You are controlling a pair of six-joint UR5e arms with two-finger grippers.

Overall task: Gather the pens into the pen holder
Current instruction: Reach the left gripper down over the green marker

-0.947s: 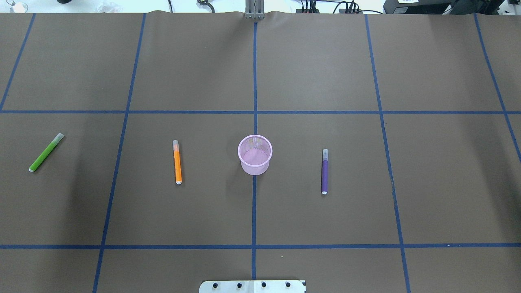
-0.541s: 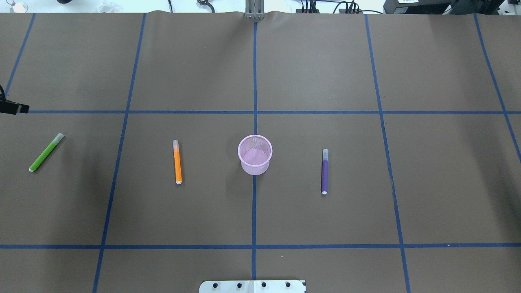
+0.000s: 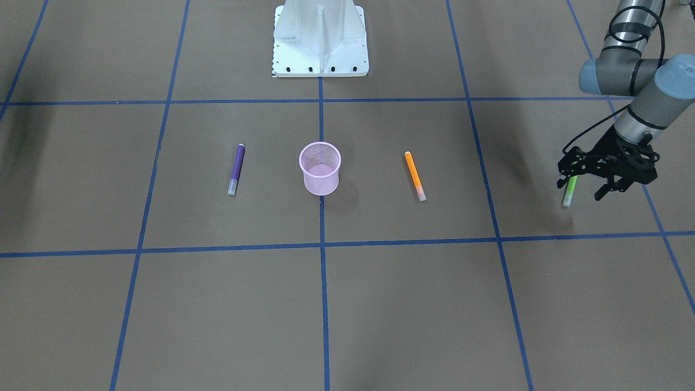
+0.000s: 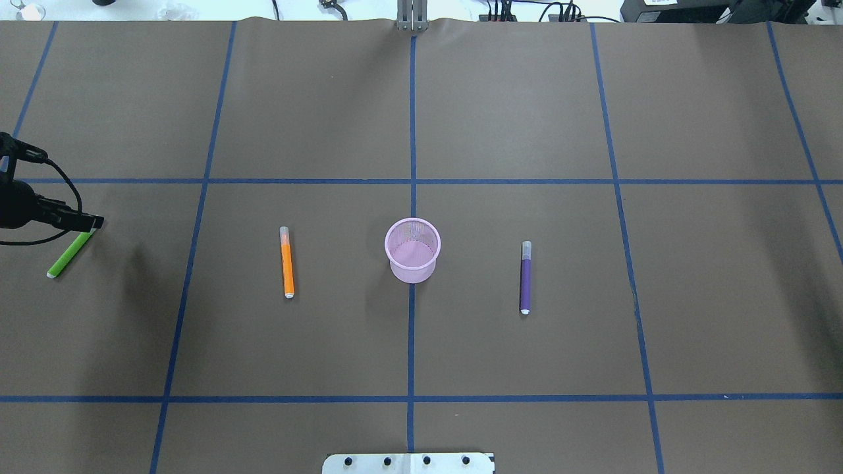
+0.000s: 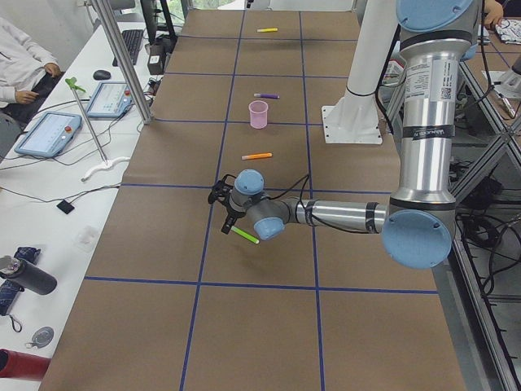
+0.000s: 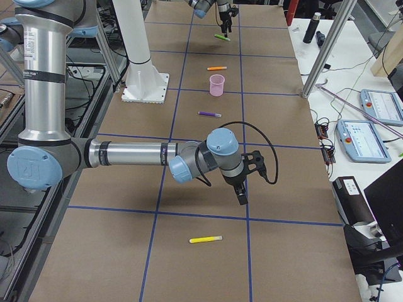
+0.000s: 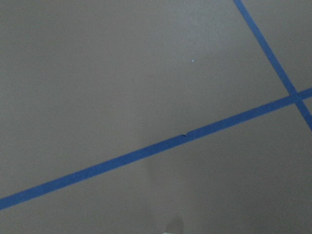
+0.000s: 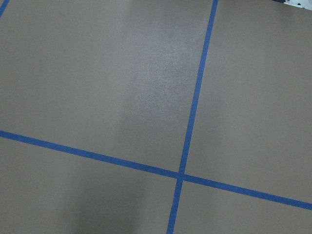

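Clearly the step in hand is picking up the green pen (image 3: 569,191), which lies flat near the table's left edge, well apart from the pen holder (image 4: 412,250) at the table's middle. The left gripper (image 3: 582,189) hovers just above the pen, jaws spread, holding nothing. It should centre on the barrel's mid-length, turn its fingers crosswise to it, then descend. The right gripper (image 6: 242,190) hangs toward the table's right edge; its jaws are open.

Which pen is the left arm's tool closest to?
The green pen, slanted at the table's left end: the left tool hangs above it. The orange pen and the purple pen lie far off, flanking the pink cup.
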